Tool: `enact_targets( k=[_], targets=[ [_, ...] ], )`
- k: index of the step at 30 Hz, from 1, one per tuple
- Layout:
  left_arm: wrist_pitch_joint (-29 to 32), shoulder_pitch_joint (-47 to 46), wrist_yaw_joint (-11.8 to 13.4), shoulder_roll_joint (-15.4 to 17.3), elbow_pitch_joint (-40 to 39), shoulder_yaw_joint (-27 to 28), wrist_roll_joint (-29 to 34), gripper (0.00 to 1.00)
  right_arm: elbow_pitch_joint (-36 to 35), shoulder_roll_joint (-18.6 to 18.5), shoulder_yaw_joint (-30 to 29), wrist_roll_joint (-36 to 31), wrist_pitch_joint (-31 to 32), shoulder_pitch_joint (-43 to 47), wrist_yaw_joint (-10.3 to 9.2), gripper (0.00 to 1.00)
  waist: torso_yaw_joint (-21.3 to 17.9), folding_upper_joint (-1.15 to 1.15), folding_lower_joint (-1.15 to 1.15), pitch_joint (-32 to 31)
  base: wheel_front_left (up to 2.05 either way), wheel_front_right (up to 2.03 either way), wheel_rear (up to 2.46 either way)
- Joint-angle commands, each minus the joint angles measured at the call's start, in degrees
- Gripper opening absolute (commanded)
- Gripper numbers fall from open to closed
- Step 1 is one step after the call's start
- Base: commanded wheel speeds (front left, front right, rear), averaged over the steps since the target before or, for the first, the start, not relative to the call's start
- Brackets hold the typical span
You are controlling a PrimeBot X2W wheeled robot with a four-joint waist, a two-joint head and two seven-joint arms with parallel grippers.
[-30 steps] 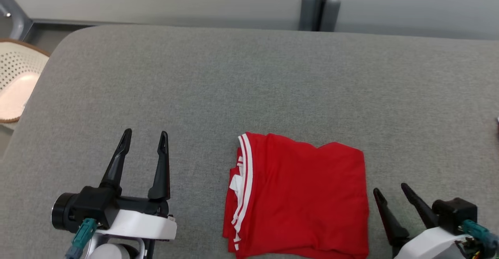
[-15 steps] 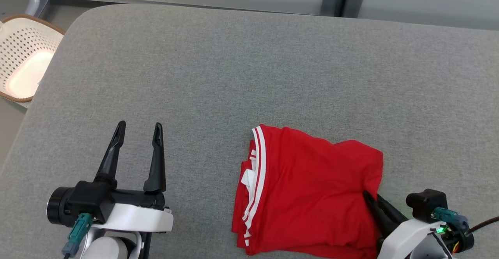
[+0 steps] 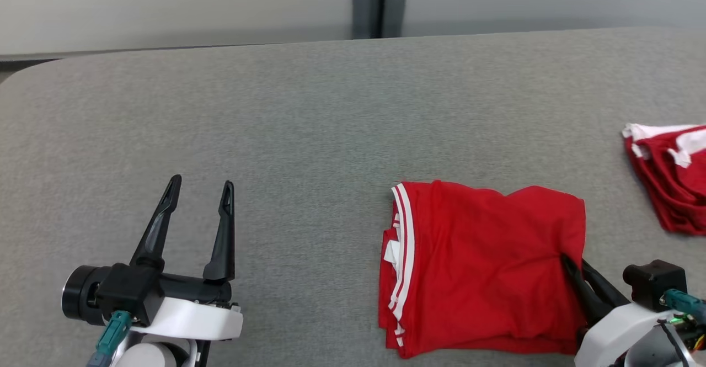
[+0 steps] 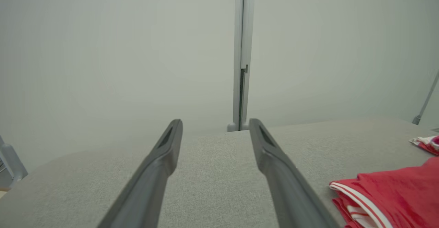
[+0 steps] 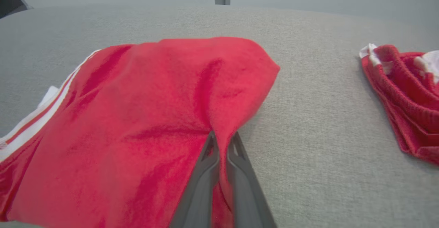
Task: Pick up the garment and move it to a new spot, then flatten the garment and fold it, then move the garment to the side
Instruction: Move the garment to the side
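Now the folded red cloth garment with white stripes (image 3: 485,267) lies on the grey fabric-covered table (image 3: 309,135), toward its near right. The right gripper (image 3: 573,260) is pinched tight on a fold at the garment's right edge, so the whole bundle stretches away to that gripper's left, striped edge farthest. The left gripper (image 3: 201,182) hangs spread and empty, well apart on the left. A second red-and-white bundle (image 3: 670,174) sits further right; the side move probably means pulling toward it, garment trailing.

Soft even light; faint shadows
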Motion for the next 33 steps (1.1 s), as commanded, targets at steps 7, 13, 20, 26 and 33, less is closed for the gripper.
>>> enact_targets(
  k=[7,13,20,26,33],
  targets=[
    [1.3,-2.9,-0.7,0.8,-1.6,-1.1,1.0,1.00,0.4,-2.3,1.4,1.0,-2.3,-5.8,-0.14,0.00,-9.7,0.00,0.00,2.7,0.00,0.00,0.00],
    [2.4,-8.1,-2.3,1.2,-3.1,-2.9,2.3,1.00,3.4,-7.3,-0.3,1.7,-4.8,-14.5,-0.15,0.00,-11.3,0.00,0.00,8.6,0.00,0.00,0.00],
    [3.3,-16.0,-4.8,1.3,-4.0,-5.4,4.3,1.00,6.2,-17.0,-10.6,0.6,-6.1,-21.0,-0.15,0.00,-10.3,0.00,0.00,17.0,0.00,0.00,0.00],
    [2.9,-21.9,-7.3,0.8,-2.6,-7.6,5.5,1.00,13.2,-21.1,-17.7,0.5,-7.4,-24.7,-0.15,0.00,-8.0,0.00,0.00,21.8,0.00,0.00,0.00],
    [2.8,-25.8,-8.5,0.8,-1.8,-8.8,6.5,1.00,23.2,-19.5,-21.6,-0.4,-10.9,-29.6,-0.15,0.97,-6.8,0.00,0.00,24.9,0.00,0.00,0.00]
  ],
)
